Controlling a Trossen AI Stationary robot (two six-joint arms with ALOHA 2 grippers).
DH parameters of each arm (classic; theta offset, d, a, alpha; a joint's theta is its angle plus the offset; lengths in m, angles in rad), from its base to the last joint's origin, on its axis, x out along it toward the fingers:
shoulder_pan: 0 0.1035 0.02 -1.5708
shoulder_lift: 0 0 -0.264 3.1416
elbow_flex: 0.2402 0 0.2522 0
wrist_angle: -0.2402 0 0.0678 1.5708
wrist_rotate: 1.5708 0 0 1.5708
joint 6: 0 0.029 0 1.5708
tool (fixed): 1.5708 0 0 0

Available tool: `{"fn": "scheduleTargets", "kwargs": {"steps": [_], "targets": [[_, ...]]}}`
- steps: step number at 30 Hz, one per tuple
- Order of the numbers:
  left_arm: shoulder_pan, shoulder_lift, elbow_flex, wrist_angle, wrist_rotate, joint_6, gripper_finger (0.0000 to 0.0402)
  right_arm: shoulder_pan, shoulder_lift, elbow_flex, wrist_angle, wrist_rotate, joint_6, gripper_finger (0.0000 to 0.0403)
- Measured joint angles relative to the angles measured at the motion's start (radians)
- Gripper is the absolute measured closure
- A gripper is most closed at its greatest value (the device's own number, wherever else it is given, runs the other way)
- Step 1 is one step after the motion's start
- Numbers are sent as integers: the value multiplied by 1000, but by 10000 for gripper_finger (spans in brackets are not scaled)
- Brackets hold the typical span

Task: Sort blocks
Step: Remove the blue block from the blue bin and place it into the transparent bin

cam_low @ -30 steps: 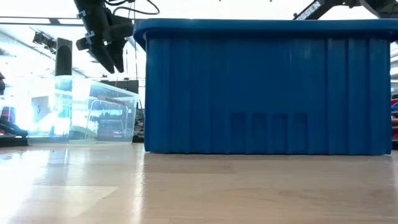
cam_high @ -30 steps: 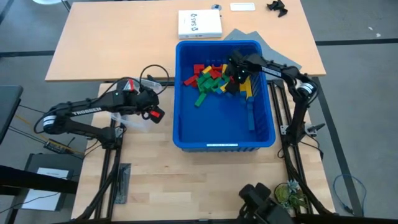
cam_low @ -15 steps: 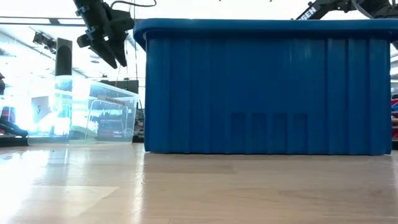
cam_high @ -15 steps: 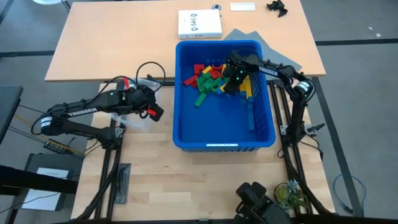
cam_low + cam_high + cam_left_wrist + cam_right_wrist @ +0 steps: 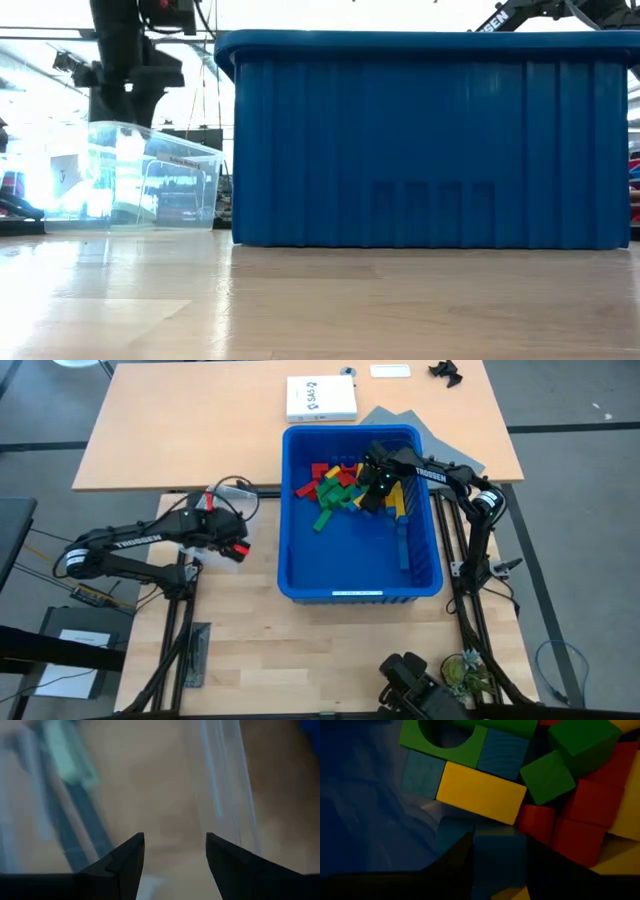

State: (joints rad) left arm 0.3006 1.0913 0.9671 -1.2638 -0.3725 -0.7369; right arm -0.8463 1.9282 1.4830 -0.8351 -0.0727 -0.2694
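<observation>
The blocks, red, yellow, blue and green, lie heaped in the far half of the big blue bin. My right gripper reaches down into that heap and is shut on a blue block, which lies next to a yellow block and red ones. My left gripper stands open and holds nothing. It points down over the clear tub, just left of the bin. My right gripper pinches the blue block's two opposite sides between its two fingers. It comes steeply from above. The block sits among the heap close to the yellow block; whether it is clear of the bin's floor cannot be told.
A white box and a grey sheet lie on the far table behind the bin. A small black item lies at the far right. Bare wood stretches along the table's near edge.
My left gripper has gone toward the table's left edge and slightly down, and has tipped a little but still points down at a slant over the clear tub.
</observation>
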Motion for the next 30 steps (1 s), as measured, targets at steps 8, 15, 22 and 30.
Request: {"fn": "scheduleTargets", "kwargs": {"steps": [8, 15, 22, 30], "targets": [[-5, 0, 10, 97, 293, 32, 184, 8, -16, 0, -12, -7, -32, 276], [-43, 0, 18, 386, 314, 55, 184, 30, -130, 0, -18, -10, -39, 276], [-55, 1, 81, 519, 229, 157, 184, 109, -290, 0, 29, -60, -11, 276], [-54, -1, 233, 564, 20, 389, 184, 322, -344, 0, 322, -133, 139, 276]]}}
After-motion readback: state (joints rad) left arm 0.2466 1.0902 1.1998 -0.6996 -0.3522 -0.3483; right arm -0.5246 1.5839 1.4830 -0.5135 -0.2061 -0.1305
